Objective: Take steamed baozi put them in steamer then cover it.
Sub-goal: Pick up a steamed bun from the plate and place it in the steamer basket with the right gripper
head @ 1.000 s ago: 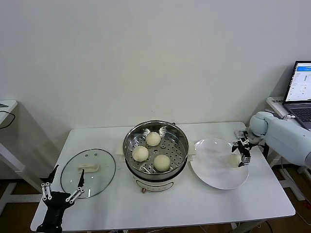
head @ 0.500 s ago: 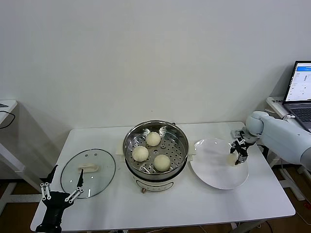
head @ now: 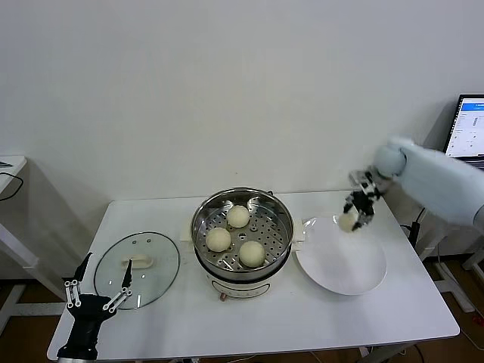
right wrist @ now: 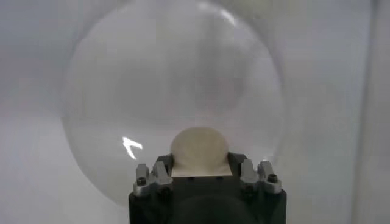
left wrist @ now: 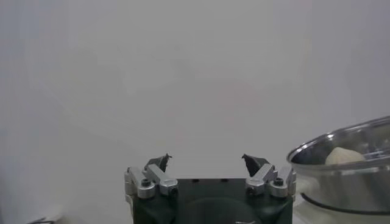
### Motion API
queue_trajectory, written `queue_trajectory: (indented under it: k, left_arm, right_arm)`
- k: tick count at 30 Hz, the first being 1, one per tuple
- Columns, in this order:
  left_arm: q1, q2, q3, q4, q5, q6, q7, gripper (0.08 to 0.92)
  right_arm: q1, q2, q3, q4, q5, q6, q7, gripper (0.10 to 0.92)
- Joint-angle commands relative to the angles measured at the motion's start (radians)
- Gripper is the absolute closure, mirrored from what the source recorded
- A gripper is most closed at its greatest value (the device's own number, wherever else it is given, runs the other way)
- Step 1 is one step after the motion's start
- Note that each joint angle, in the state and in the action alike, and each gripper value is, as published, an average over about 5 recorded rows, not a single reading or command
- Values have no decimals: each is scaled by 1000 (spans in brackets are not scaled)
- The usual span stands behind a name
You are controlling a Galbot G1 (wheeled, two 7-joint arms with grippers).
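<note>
Left tool (head: 97,291) sits parked at the near left corner of the surface (head: 302,318), fingers spread wide, holding nothing; the cover (head: 137,268) lies flat just beyond it. Right tool (head: 353,212) is clamped on the fourth baozi (head: 347,221), lifted clear above the far edge of the white plate (head: 340,265); in the right wrist view we see the bun (right wrist: 199,151) seated between the jaws with the plate (right wrist: 122,91) bare below.

Three baozi (head: 237,236) already rest in the steamer (head: 242,227), leaving open floor at the right and far side.

We judge the carry should go leftward, high enough to clear the steel rim, then descend into the vacant patch so the bun doesn't squash a neighbour. Gentle grip matters, since the dough looks soft.

Farther off to the right, a laptop (head: 469,125) stands, well apart from the path. Nothing else blocks the route.
</note>
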Motion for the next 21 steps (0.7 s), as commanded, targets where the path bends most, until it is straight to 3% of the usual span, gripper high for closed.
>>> queue_trajectory:
  k: [1, 8, 21]
  left_arm:
    - [7, 2, 3, -6, 2, 1, -1, 177]
    - [11, 2, 3, -12, 4, 2, -1, 177]
    - [5, 5, 0, -3, 3, 2, -2, 177]
  right_arm:
    - [327, 102, -118, 253, 252, -107, -86, 406]
    - [330, 212, -174, 312, 307, -151, -34, 406]
    - [210, 287, -207, 313, 238, -193, 72, 406]
